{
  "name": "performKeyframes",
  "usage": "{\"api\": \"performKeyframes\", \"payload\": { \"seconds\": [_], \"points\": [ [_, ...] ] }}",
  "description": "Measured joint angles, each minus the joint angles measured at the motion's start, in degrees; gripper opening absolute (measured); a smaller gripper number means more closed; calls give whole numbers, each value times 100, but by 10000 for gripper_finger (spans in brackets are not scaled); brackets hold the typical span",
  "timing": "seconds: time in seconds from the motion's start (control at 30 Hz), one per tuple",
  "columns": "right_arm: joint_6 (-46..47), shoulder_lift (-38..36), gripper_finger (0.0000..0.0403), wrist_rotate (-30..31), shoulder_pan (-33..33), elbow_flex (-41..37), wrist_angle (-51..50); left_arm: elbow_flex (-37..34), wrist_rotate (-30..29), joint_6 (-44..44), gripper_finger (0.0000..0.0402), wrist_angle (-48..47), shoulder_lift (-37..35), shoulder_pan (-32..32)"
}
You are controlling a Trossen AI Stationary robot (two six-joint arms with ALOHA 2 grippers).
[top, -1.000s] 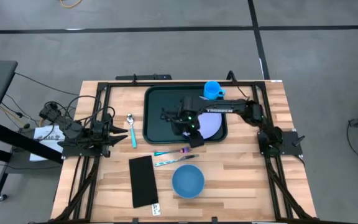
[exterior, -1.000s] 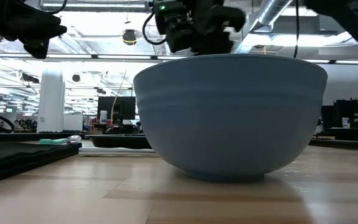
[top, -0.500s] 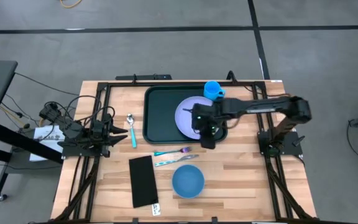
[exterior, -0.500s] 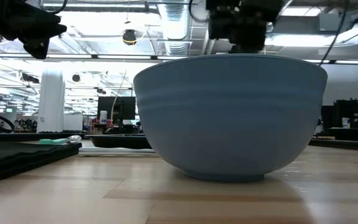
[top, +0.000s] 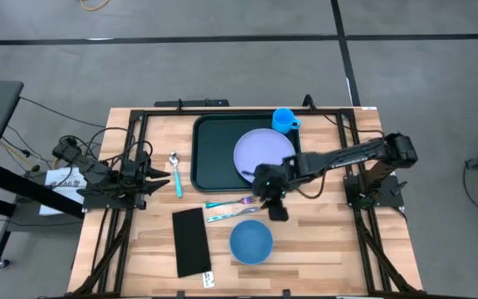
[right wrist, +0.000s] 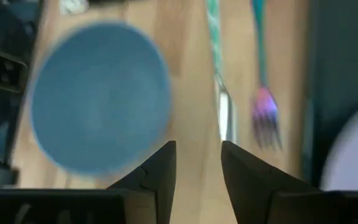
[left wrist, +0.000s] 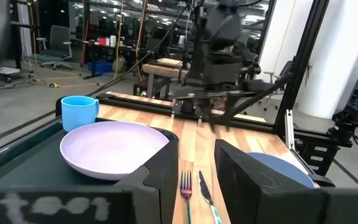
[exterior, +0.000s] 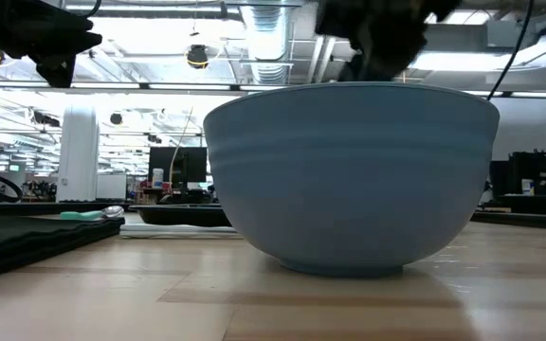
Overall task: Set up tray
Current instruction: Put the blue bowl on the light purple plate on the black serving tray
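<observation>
From above, the tray (top: 214, 154) sits at the table's (top: 330, 241) far edge, near its middle, already carrying a plate (top: 264, 151) with a cup (top: 285, 120) at its far right corner. My right gripper (top: 270, 193) hovers just past the tray's near edge, empty, its 2 fingers (right wrist: 160, 171) parted with a clear gap. A fork (top: 231, 202) and knife (top: 222, 217) lie just to its left, long axes running parallel to the tray's near edge. The bowl (top: 251, 241) sits beyond them, toward the table's near edge. I judge the right arm far nearer to all 3. The left gripper (top: 158, 176) waits at the table's left edge beside a spoon (top: 175, 170), fingers parted, holding nothing.
</observation>
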Motion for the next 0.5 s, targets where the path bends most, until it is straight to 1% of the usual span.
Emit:
{"api": "performKeyframes", "payload": {
  "seconds": [0.1, 0.2, 0.43, 0.5],
  "points": [
    [49, 253, 119, 8, 205, 61, -212, 0, 64, -61, 94, -3, 2, 1],
    [196, 524, 119, 20, 366, 251, -144, 0, 193, -174, 94, 6, 4, 1],
    [198, 1143, 119, 43, 604, 906, -190, 2, 283, -285, 94, 51, 13, 0],
    [181, 1251, 119, 82, 615, 1084, -455, 2, 284, -344, 94, 51, 13, 1]
  ]
}}
